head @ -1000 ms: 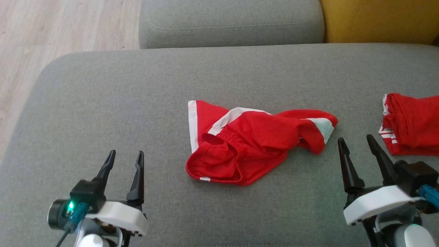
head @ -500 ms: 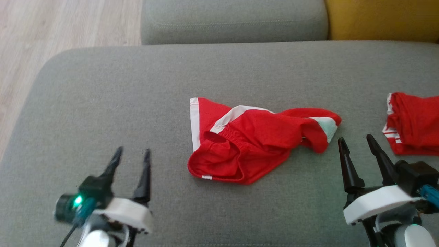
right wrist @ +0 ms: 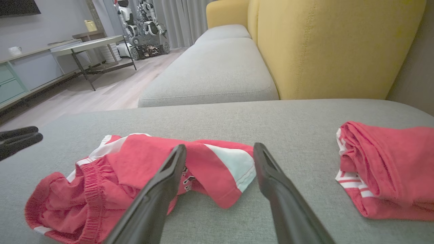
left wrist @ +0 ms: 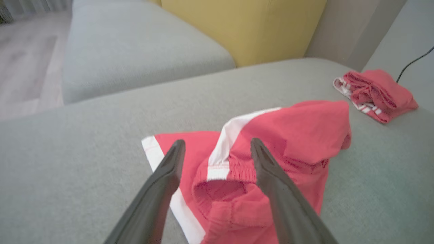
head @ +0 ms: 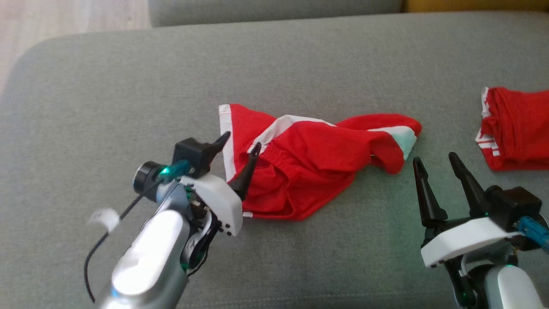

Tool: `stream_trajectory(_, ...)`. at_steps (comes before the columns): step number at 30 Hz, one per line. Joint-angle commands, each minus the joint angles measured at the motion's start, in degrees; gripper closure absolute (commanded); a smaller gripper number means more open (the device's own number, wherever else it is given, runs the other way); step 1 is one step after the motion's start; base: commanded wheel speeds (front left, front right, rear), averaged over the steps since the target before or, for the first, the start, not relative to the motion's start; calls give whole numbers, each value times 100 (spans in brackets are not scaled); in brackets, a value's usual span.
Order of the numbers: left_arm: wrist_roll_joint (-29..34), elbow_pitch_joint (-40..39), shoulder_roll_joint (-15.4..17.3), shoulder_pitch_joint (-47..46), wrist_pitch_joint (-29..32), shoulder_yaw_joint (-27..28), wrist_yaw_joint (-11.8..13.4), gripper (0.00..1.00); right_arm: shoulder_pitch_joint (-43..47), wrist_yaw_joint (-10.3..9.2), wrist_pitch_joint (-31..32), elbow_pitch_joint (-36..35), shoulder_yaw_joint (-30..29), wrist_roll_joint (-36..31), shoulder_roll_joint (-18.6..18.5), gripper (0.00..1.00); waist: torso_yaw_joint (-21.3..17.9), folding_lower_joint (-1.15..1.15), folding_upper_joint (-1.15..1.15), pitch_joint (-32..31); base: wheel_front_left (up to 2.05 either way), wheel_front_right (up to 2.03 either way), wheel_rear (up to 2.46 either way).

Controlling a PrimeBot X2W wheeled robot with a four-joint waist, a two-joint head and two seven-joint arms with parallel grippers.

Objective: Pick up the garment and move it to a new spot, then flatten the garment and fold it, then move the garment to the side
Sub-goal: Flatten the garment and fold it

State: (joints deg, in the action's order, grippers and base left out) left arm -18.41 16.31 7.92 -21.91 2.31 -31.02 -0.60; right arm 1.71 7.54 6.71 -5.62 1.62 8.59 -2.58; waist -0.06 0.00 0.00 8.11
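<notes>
Hovering the left gripper [head: 241, 141] at the white-trimmed edge of the red shorts [head: 309, 167], fingers spread, gripping nothing. Holding the right gripper [head: 434, 159] released near the other end. Finding the shorts crumpled mid-cushion [head: 128, 86], well apart from another red garment [head: 519, 128].

Head camera looks steeply down on the grey fabric sofa cushion [head: 128, 77], with the crumpled red fabric garment with white bands [head: 309, 163] near mid-frame. Left wrist camera sits low and close over that garment, facing the yellow upholstered backrest [left wrist: 244, 27] beyond it. Right wrist camera hangs further back, almost level, facing the same backrest. All three share the garment and the folded red striped cloth [head: 519, 133] to its right.
</notes>
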Motion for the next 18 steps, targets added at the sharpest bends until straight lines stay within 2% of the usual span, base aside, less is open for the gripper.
stream_trajectory(1, -24, -131, 34, -294, 18, 177, -16, 0, -211, -5, -51, -174, 139, 56, -30, 0, -80, 0, 0, 81, 0, 0, 0)
stream_trajectory(3, -170, 365, -77, -548, 250, 124, -168, 0, -264, -5, -77, -138, 153, 75, -30, 0, -163, 0, 0, 180, 0, 0, 0)
stream_trajectory(13, -535, 1410, -226, -1103, 706, 87, -410, 0, -371, -5, -120, -49, 156, 94, -30, 0, -274, 0, 0, 336, 0, 0, 0)
stream_trajectory(14, -566, 1497, -236, -1150, 756, 76, -429, 11, -379, -5, -120, -42, 155, 95, -30, 0, -279, 0, 0, 345, 0, 0, 0)
stream_trajectory(16, -614, 1634, -253, -1236, 818, 41, -469, 76, -394, -5, -118, -30, 151, 98, -30, 0, -287, 0, 0, 357, 0, 0, 0)
stream_trajectory(17, -627, 1679, -257, -1278, 815, 27, -485, 100, -400, -5, -120, -27, 149, 97, -30, 0, -290, 0, 0, 361, 0, 0, 0)
stream_trajectory(18, -639, 1714, -261, -1316, 811, 15, -500, 100, -403, -5, -120, -21, 144, 97, -30, 0, -291, 0, 0, 357, 0, 0, 0)
